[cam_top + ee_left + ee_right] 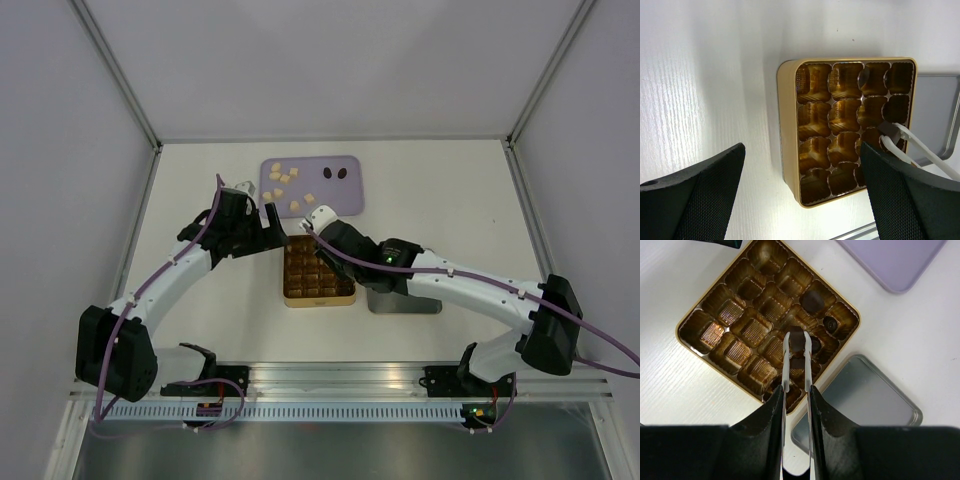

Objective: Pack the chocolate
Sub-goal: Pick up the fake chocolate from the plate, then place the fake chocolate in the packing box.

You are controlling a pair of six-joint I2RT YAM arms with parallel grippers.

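**Operator:** Where was the chocolate at that moment?

**Reviewer:** In three places. You had one dark piece [797, 340] pinched in the tips of the tweezers [785, 370]. A few dark pieces [813, 300] already sat in cells of the gold tin [686, 319], along the side nearest the grey lid [865, 400]. The cream pieces [283, 185] and two dark lumps [335, 172] lay on the lilac tray [345, 200], on the counter [450, 200] beyond the tin.

**Operator:** And my hands?

**Reviewer:** Your right hand [797, 407] was clamped on the tweezers. Your left hand [801, 147] had its fingers apart and held nothing, poised beside the tin's left edge.

**Operator:** What did the placing turn on?

**Reviewer:** On one line. The held piece lay straight ahead of your right hand, along the tweezers' long axis, and it hung over a cell next to the filled ones. I couldn't tell whether it was touching the cell or was above it. In my view you needed to come down along that axis and ease your grip so the tips could spread, without drifting sideways onto a neighbouring piece.

**Operator:** And for the next piece?

**Reviewer:** From above, your left hand was nearer the cream pieces and your right was nearer the dark lumps. Only your right hand carried the tool, so I'd have reached out past the tin's far edge with that arm.
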